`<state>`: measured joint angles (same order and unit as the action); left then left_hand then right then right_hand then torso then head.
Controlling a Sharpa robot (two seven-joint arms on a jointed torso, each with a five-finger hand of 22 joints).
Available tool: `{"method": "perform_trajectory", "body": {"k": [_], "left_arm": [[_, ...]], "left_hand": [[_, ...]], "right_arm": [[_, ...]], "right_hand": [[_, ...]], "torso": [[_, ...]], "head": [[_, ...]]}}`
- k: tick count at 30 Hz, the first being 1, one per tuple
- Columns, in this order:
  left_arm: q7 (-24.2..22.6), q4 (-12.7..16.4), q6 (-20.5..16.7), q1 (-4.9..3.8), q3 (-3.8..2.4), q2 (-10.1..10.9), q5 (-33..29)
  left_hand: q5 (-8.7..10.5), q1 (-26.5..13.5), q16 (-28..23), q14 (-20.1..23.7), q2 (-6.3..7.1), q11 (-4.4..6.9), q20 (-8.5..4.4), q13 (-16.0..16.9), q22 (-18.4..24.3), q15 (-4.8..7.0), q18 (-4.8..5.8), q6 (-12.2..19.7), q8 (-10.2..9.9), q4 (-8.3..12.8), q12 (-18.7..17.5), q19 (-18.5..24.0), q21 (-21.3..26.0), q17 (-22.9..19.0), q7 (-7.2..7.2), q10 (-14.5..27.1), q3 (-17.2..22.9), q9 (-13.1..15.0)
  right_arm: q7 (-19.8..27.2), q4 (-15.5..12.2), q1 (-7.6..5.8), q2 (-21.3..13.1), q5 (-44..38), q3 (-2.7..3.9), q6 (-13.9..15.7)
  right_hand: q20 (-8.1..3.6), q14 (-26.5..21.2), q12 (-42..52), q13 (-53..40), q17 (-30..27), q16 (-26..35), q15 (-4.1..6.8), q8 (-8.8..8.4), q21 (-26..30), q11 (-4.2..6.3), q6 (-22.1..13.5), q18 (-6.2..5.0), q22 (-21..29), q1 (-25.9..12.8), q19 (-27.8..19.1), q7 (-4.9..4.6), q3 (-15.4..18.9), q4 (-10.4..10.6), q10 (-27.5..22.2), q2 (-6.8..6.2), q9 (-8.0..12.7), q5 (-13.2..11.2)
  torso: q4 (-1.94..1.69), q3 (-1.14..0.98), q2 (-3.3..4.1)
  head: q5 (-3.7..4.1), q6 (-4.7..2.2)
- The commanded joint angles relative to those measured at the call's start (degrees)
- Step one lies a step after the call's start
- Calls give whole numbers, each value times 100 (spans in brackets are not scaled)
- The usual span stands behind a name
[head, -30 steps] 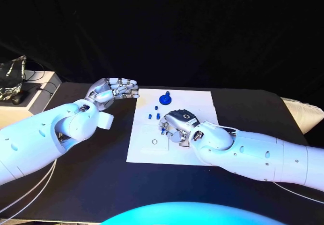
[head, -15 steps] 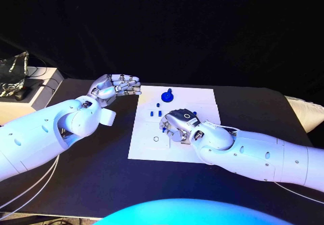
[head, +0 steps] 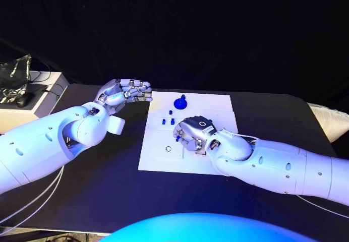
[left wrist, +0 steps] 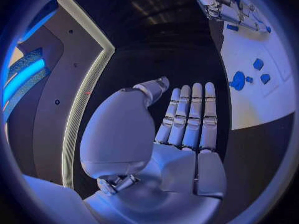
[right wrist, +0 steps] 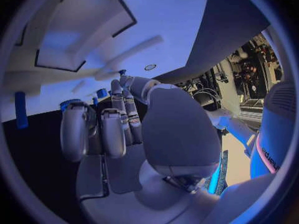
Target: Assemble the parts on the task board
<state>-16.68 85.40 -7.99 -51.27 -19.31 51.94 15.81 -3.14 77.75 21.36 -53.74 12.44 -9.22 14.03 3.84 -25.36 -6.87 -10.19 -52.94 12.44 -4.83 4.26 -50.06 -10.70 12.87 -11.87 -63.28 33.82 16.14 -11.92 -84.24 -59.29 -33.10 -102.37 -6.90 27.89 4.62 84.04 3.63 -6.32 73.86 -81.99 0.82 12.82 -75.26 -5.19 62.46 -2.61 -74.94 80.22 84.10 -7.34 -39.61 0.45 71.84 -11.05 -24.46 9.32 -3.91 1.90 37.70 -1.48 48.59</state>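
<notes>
The white task board (head: 218,108) lies mid-table. A round blue part (head: 179,104) sits near its far edge, with small blue pieces (head: 168,121) just in front of it. My right hand (head: 192,132) rests over the board's middle with its fingers curled down. At the wrist, its thumb meets the fingertips (right wrist: 124,84), where a small blue bit (right wrist: 122,72) shows. More blue pieces (right wrist: 22,109) lie beyond. My left hand (head: 128,91) hovers off the board's far left corner. Its fingers (left wrist: 190,114) are straight and hold nothing, and the board (left wrist: 261,104) lies beside them.
A white cabinet (head: 21,108) with cables and dark gear stands beyond the table's left edge. A pale cushion-like object (head: 329,121) sits at the right edge. Cables (head: 29,206) hang by the left arm.
The view has shifted a little. Both hands stay about where they were, the right one still curled over the board's middle.
</notes>
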Motion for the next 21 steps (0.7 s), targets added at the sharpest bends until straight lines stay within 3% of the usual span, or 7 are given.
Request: {"method": "perform_trajectory", "body": {"k": [1,10,21], "left_arm": [[-43,10,54,-1,-4,-5,-17],[-28,-11,75,-1,-4,-2,-17],[-15,4,92,-1,-4,4,-13]], "left_hand": [[25,33,-29,8,22,-4,5,5,5,-45,-20,-29,-25,11,-25,-34,37,9,-23,11,-30,-9],[25,36,-58,17,20,-7,7,5,22,-50,-20,-34,-24,10,-31,-42,54,14,-24,19,-39,-12],[25,39,-74,23,19,-9,8,4,32,-52,-20,-37,-24,9,-35,-47,63,16,-24,25,-43,-13]], "right_arm": [[-95,-22,13,-11,-154,-3,57],[-96,-59,16,-23,-246,-2,131],[38,-7,16,29,-198,-3,-319]], "right_hand": [[-30,258,13,-10,-1,5,42,26,20,176,16,-51,-667,-15,186,-7,-30,2,202,47,-10,21],[-30,260,13,-9,9,0,42,27,8,176,16,-49,-674,-16,189,-6,-37,-4,203,46,-12,30],[-13,257,-12,19,-10,7,12,2,44,140,-44,-53,-660,-148,177,-47,8,-7,120,-36,-22,82]], "torso": [[1,-2,4],[6,-3,1],[8,1,5]], "head": [[-14,4],[-28,14],[-31,41]]}}
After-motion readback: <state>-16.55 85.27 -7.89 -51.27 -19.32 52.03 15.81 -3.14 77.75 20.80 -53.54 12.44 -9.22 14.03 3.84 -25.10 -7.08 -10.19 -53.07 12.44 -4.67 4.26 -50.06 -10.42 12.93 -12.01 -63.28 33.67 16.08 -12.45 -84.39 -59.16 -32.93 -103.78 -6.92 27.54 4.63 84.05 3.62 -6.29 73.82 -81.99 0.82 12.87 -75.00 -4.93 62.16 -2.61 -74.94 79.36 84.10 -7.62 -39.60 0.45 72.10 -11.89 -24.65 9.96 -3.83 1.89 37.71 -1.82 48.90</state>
